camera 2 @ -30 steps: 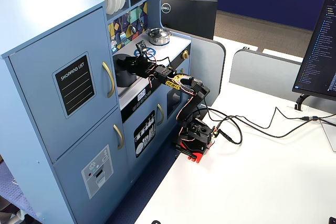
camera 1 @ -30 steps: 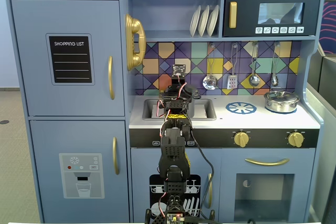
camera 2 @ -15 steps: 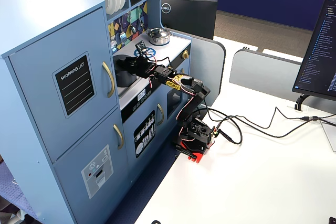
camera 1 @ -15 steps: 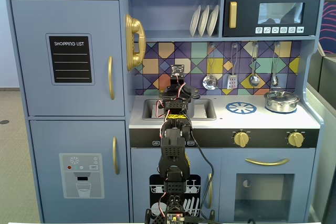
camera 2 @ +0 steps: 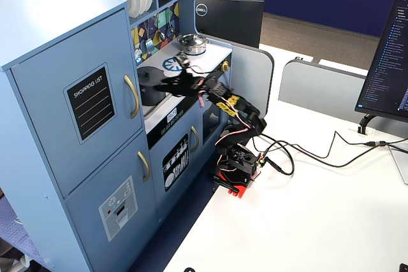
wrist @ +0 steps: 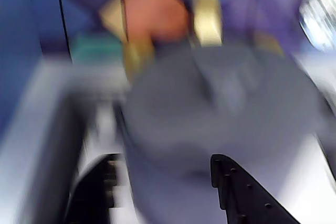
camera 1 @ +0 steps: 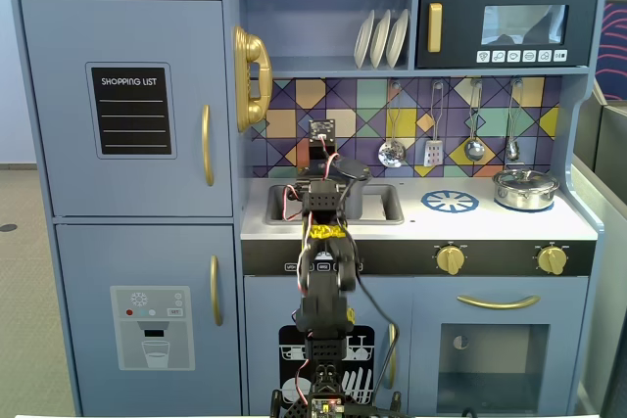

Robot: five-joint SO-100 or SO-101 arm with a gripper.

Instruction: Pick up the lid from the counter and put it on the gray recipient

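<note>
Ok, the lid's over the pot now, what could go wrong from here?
1. In a fixed view the lid looks tilted on the gray pot. Left like that, it may sit askew or slide into the sink.
2. The wrist view is blurred, so centering cannot be checked there. Slowing down while moving away seems wise.
</note>
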